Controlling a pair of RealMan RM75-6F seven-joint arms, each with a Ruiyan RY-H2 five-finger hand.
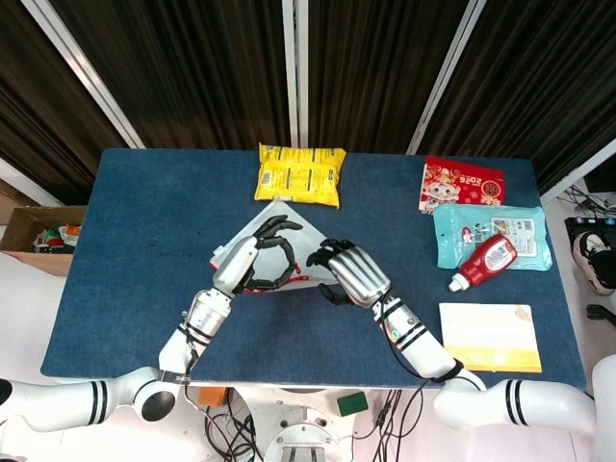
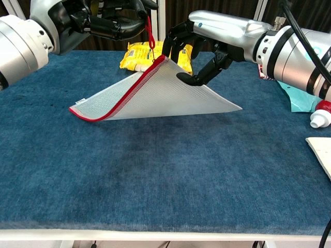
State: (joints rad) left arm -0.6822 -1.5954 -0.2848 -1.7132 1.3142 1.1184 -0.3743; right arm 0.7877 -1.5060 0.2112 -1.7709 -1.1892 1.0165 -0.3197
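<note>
A white mesh zip pouch [image 2: 165, 95] with a red zipper edge lies on the blue table [image 2: 155, 170], one corner raised into a peak. My left hand [image 2: 111, 20] pinches the red pull cord [image 2: 151, 32] above that peak. From the right, my right hand [image 2: 194, 49] is open around the pouch's edge near the peak, with its fingers [image 2: 172, 45] behind the top edge and its thumb on the front face. In the head view the left hand [image 1: 255, 258] and right hand [image 1: 351, 274] meet over the pouch [image 1: 274, 217] and hide most of it.
A yellow snack bag [image 1: 300, 175] lies behind the pouch. At the right are a red packet [image 1: 462, 183], a teal wipes pack [image 1: 491, 231], a red bottle [image 1: 484, 262] and a white-and-yellow booklet [image 1: 489, 337]. A cardboard box [image 1: 38, 236] stands off the table's left.
</note>
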